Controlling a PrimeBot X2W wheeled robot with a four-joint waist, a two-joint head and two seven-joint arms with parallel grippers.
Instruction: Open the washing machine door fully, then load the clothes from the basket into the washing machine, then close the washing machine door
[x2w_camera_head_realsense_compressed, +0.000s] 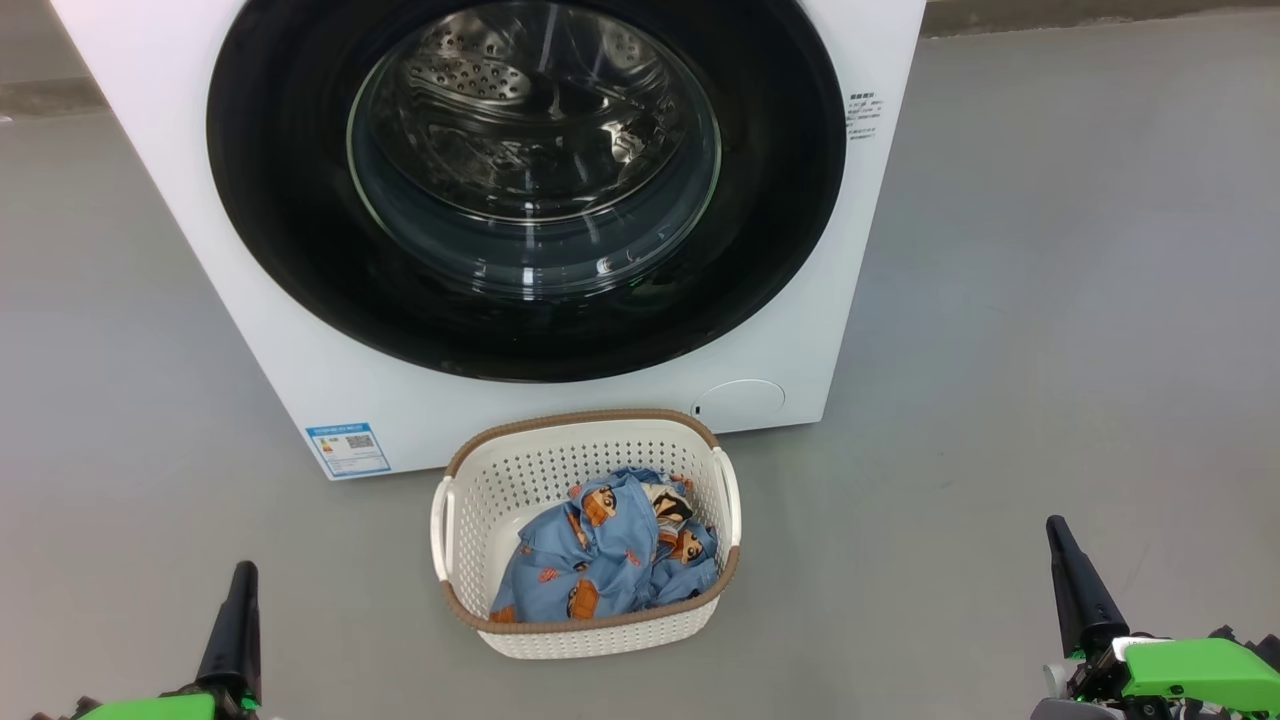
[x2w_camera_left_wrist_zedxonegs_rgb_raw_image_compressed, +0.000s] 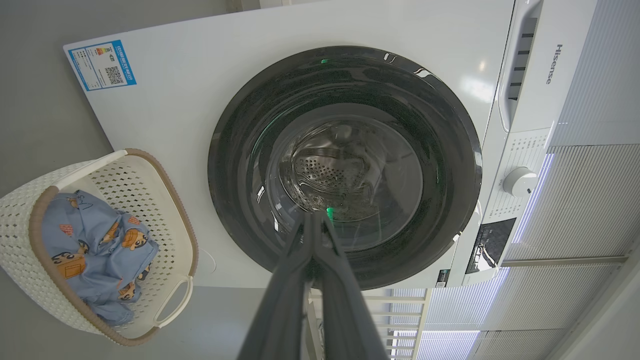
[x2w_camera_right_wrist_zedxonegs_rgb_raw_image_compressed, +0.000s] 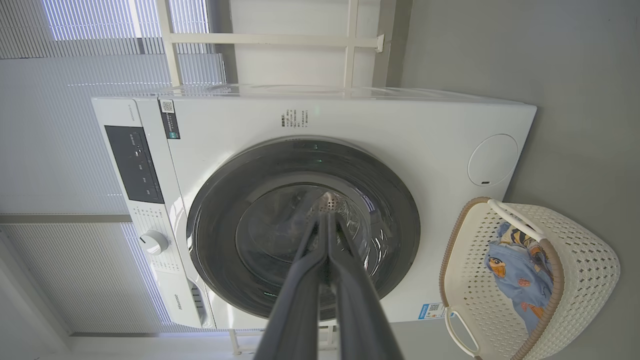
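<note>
The white washing machine (x2w_camera_head_realsense_compressed: 300, 380) fills the top of the head view. Its round door (x2w_camera_head_realsense_compressed: 290, 260), black-rimmed with a clear glass bowl, sits closed flat against the front. On the floor in front stands the cream basket (x2w_camera_head_realsense_compressed: 470, 520) with a brown rim. Inside it lie the light blue clothes (x2w_camera_head_realsense_compressed: 600, 555) with cartoon prints. My left gripper (x2w_camera_head_realsense_compressed: 240, 580) is at the lower left, shut and empty. My right gripper (x2w_camera_head_realsense_compressed: 1058, 535) is at the lower right, also shut and empty. Both hang well back from the basket. In the wrist views, the fingers (x2w_camera_left_wrist_zedxonegs_rgb_raw_image_compressed: 320, 250) (x2w_camera_right_wrist_zedxonegs_rgb_raw_image_compressed: 327, 250) press together and point at the door (x2w_camera_left_wrist_zedxonegs_rgb_raw_image_compressed: 240, 150) (x2w_camera_right_wrist_zedxonegs_rgb_raw_image_compressed: 215, 220).
Grey floor surrounds the machine and basket, with free room on both sides. A control panel with a round dial (x2w_camera_left_wrist_zedxonegs_rgb_raw_image_compressed: 520, 181) sits at the machine's top. Behind the machine are window blinds (x2w_camera_right_wrist_zedxonegs_rgb_raw_image_compressed: 50, 150) and a white rack frame (x2w_camera_right_wrist_zedxonegs_rgb_raw_image_compressed: 350, 40).
</note>
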